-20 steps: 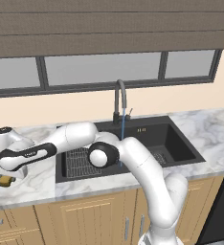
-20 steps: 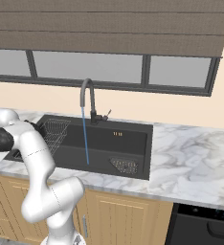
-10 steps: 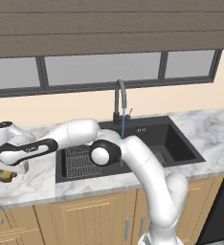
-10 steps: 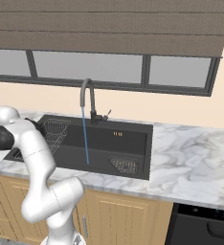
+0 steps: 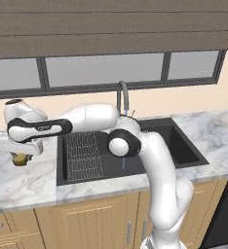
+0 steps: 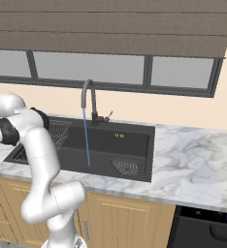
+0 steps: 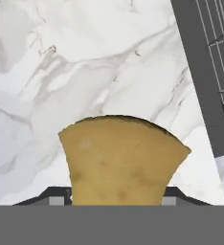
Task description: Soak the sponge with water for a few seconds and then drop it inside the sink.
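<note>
My gripper (image 5: 19, 154) hangs over the marble counter (image 5: 18, 182), left of the sink (image 5: 181, 146), and is shut on the sponge (image 5: 20, 159). In the hand view the mustard-yellow sponge (image 7: 121, 162) sits between the two dark fingertips, above the white marble (image 7: 61, 72). The sink's dark rim (image 7: 200, 72) runs along the right side there. A thin blue stream of water (image 6: 87, 140) falls straight down from the dark gooseneck faucet (image 6: 88, 92) into the black sink (image 6: 130, 143). My white arm reaches left across the basin and hides much of the stream in the left base view.
A wire grid rack (image 5: 84, 155) fills the sink's left part, and a mesh strainer (image 6: 127, 167) lies at its front right. Marble counter (image 6: 193, 160) extends to the right of the sink. A window and wall rise behind the faucet.
The gripper has risen off the counter with the sponge in it and drifted a little toward the sink. The water keeps running.
</note>
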Controlling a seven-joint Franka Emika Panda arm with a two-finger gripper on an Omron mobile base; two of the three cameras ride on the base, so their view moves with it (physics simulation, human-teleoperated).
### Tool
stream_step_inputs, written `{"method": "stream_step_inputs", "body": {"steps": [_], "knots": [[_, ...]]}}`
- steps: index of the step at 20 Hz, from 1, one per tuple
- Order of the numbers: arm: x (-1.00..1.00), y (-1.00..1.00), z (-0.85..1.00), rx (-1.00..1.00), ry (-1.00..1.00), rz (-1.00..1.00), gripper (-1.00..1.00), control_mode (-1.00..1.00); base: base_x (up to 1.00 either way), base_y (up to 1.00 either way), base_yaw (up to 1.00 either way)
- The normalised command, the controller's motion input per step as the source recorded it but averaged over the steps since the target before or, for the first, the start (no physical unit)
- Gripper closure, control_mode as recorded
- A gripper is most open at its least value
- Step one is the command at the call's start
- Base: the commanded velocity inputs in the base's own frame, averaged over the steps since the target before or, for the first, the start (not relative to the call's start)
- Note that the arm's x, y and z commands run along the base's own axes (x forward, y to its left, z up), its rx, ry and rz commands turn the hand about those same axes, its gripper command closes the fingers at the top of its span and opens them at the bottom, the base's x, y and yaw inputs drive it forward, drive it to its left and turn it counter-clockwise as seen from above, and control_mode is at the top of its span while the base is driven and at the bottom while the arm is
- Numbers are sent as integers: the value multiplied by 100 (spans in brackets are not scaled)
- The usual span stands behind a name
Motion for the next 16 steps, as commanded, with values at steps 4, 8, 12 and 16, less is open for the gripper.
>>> {"method": "stream_step_inputs", "body": {"steps": [4, 8, 12, 16], "knots": [[-9, -93, 26, 0, 0, 0, 100, -100, 0, 0, 0], [-21, -93, 24, 0, -1, 0, 100, -100, 0, 0, 0], [-35, -83, 29, 0, -6, 1, 100, -100, 0, 0, 0], [-19, -75, 43, 0, -7, 3, 100, -100, 0, 0, 0]]}}
